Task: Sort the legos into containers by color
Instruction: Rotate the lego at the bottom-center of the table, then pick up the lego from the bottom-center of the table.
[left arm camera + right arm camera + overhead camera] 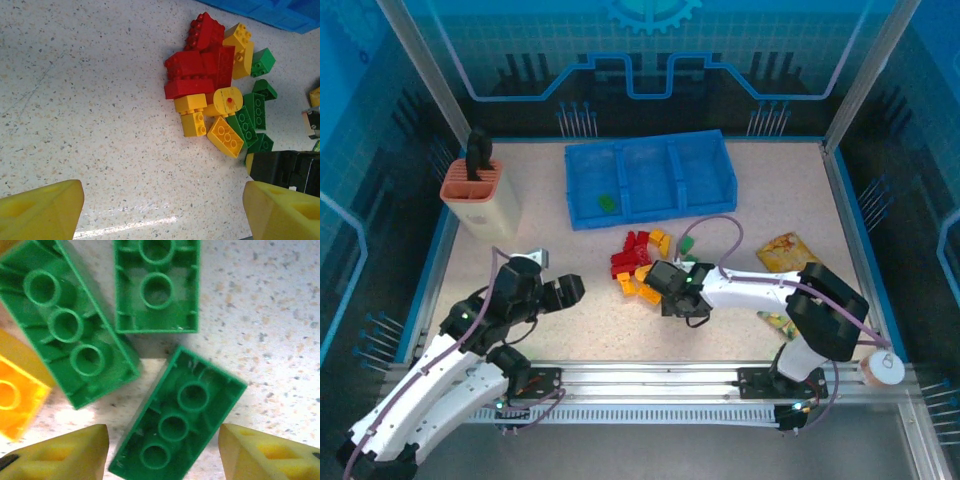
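On the speckled table [570,250], the blue tray [648,178] sits far and central, its three compartments side by side. The left compartment holds one green brick [607,203], so green evidently belongs there. Nearer, about mid-table, lies the pile of legos [638,262]: red towards the far left, yellow in the middle, green along the right and near edge.

The left gripper [565,290] hangs left of the pile with its yellow fingers [40,210] spread wide and nothing between them. The right gripper [672,288] is low over the pile's near-right edge, its fingers [60,452] apart as well, straddling one end of an upturned green brick [177,415].

That brick (hollow side up, three tubes showing) lies diagonally across the gap, so closing now would likely catch it corner-on and spin it. I would:

- Turn the wrist until the pads face the brick's two long walls.
- Move forward to sit over its middle, not its end.
- Come down until the tips nearly meet the table, then close.

A long green brick [65,320] lies just beside it, almost touching one corner, and another green piece [157,285] sits just beyond. One finger has to slip into that narrow space without dragging the neighbour. Lift straight up, then carry it to the left compartment
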`<state>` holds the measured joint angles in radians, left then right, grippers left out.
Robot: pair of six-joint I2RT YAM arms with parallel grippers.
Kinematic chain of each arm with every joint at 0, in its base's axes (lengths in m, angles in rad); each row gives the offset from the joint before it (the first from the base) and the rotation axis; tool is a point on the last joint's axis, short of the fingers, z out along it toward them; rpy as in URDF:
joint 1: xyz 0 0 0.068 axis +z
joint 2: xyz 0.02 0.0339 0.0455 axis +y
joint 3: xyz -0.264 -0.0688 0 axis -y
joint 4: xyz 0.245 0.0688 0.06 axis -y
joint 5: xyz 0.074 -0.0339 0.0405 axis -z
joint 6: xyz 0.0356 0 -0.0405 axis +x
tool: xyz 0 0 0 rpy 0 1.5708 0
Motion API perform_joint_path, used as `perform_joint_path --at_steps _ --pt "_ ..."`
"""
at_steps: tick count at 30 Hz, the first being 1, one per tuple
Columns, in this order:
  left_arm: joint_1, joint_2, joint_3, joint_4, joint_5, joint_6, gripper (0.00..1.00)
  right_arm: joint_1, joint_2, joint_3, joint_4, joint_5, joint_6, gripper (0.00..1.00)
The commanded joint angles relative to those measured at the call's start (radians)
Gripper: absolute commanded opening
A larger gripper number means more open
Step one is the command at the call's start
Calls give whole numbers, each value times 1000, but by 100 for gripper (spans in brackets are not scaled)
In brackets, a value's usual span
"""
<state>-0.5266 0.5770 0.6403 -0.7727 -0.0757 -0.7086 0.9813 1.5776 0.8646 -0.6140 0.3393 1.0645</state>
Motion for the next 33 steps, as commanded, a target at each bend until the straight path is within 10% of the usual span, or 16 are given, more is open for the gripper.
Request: perform_joint_path --at_steps 1,19,33 --pt "-10 0 3 21 -12 -3 84 -5 -46 -47 -15 37 37 55" --pt "-12 -24 -8 17 -16 1 83 -63 -49 -60 3 23 -9 48" --pt "-13 -47 -11 -24 -26 14 82 -56 -158 196 -188 131 -170 25"
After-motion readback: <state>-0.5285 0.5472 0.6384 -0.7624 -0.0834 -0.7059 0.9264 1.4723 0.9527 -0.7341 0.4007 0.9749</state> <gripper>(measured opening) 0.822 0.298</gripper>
